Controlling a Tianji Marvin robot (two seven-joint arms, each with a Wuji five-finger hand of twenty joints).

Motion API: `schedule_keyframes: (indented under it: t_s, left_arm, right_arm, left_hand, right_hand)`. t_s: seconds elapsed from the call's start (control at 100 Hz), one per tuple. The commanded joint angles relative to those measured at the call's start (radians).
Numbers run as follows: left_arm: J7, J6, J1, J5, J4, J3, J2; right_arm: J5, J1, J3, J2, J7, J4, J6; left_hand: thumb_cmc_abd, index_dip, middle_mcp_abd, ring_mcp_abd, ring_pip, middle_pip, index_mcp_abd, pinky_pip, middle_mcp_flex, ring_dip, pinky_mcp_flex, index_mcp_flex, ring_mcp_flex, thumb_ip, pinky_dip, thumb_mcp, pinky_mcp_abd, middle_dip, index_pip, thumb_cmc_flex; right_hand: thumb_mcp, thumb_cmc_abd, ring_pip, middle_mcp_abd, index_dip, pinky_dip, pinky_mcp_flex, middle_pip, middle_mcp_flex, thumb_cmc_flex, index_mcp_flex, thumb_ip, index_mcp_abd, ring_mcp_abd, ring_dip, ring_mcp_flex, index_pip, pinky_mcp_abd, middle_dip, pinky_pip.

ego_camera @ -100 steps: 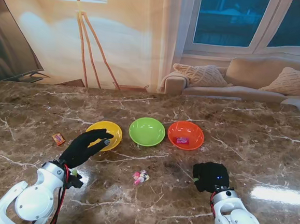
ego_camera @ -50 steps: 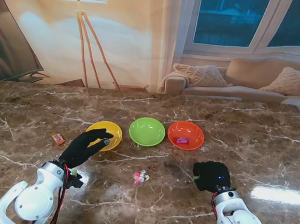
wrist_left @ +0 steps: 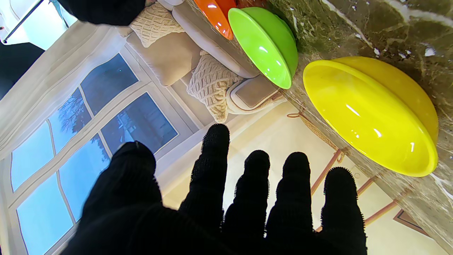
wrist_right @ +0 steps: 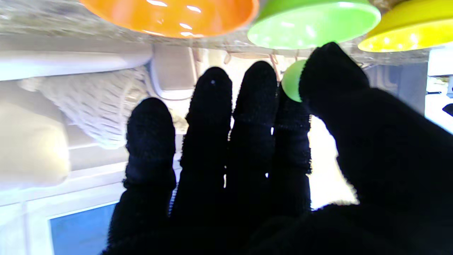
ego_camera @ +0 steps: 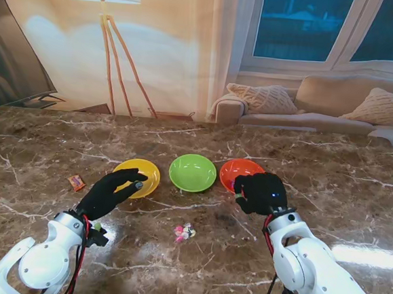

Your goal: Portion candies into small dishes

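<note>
Three small dishes stand in a row: yellow, green and orange. My right hand hovers over the orange dish's near edge and hides much of it. Thumb and forefinger are shut on a small green candy, which shows as a green speck at the fingertips. My left hand reaches to the yellow dish's near rim, fingers spread and holding nothing. A little heap of pink and white candies lies on the table between the hands.
One orange-wrapped candy lies alone on the marble table, left of the yellow dish. Beyond the table's far edge are a floor lamp and a sofa with cushions.
My right hand has travelled away from me and leftward, from the near table to the orange dish's edge, now covering the pink candy seen inside it earlier. The left hand has stayed put.
</note>
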Motion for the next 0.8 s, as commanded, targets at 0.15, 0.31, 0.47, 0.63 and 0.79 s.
schedule_keyframes:
  t_s: [0.15,0.31,0.47,0.63,0.79]
  left_arm:
    - [-0.002,0.005,0.002,-0.002,0.0,0.004,0.0]
    - [-0.004,0.006,-0.003,-0.002,0.004,0.009,0.0]
    - [-0.007,0.009,-0.008,-0.002,0.008,0.014,0.001]
    - [-0.011,0.012,-0.014,-0.004,0.012,0.019,0.001]
    - [-0.013,0.014,-0.019,-0.005,0.015,0.024,0.002]
  right_arm:
    - [0.075,0.173,-0.133,-0.038,-0.016,0.126,0.038]
    - [0.151,0.295,-0.24,-0.063,-0.035,0.24,0.074]
    - [0.221,0.389,-0.326,-0.089,-0.049,0.34,0.09]
    - [0.278,0.456,-0.396,-0.117,-0.069,0.419,0.102]
    - [0.329,0.51,-0.454,-0.146,-0.077,0.472,0.118]
  left_hand:
    - [0.036,0.02,-0.011,-0.009,-0.003,-0.008,-0.028,-0.023,0.011,-0.004,-0.001,-0.004,0.004,0.021,0.012,0.001,0.007,-0.007,0.013,0.015]
    - [0.036,0.02,-0.011,-0.01,-0.004,-0.008,-0.027,-0.023,0.011,-0.004,0.0,-0.003,0.004,0.021,0.012,0.001,0.005,-0.007,0.013,0.016]
    - [0.036,0.02,-0.011,-0.007,-0.003,-0.008,-0.027,-0.023,0.01,-0.004,0.0,-0.004,0.004,0.021,0.012,0.001,0.006,-0.007,0.013,0.015]
    - [0.036,0.02,-0.011,-0.008,-0.003,-0.008,-0.027,-0.023,0.011,-0.004,0.0,-0.003,0.005,0.021,0.012,0.002,0.006,-0.007,0.013,0.016]
    - [0.037,0.02,-0.012,-0.011,-0.003,-0.008,-0.028,-0.023,0.01,-0.004,-0.001,-0.003,0.004,0.021,0.012,0.001,0.007,-0.007,0.013,0.015]
  right_hand:
    - [0.021,0.061,0.022,-0.007,0.025,0.02,0.009,0.022,0.009,0.047,0.063,0.056,-0.101,-0.003,0.02,0.0,0.073,-0.011,0.004,0.045]
    - [0.018,0.062,0.022,-0.006,0.015,0.019,0.009,0.023,0.007,0.047,0.06,0.056,-0.1,-0.003,0.02,-0.001,0.072,-0.012,0.003,0.044]
    - [0.014,0.064,0.023,-0.005,0.007,0.018,0.007,0.023,0.006,0.045,0.057,0.056,-0.096,-0.004,0.02,-0.003,0.072,-0.014,0.002,0.042]
    - [0.009,0.065,0.023,-0.006,-0.014,0.015,0.002,0.023,0.002,0.042,0.053,0.055,-0.09,-0.007,0.02,-0.009,0.064,-0.017,0.003,0.038]
    - [0.008,0.068,0.021,0.005,-0.03,0.011,-0.011,0.021,-0.008,0.042,0.049,0.057,-0.088,-0.008,0.019,-0.02,0.069,-0.019,0.003,0.026]
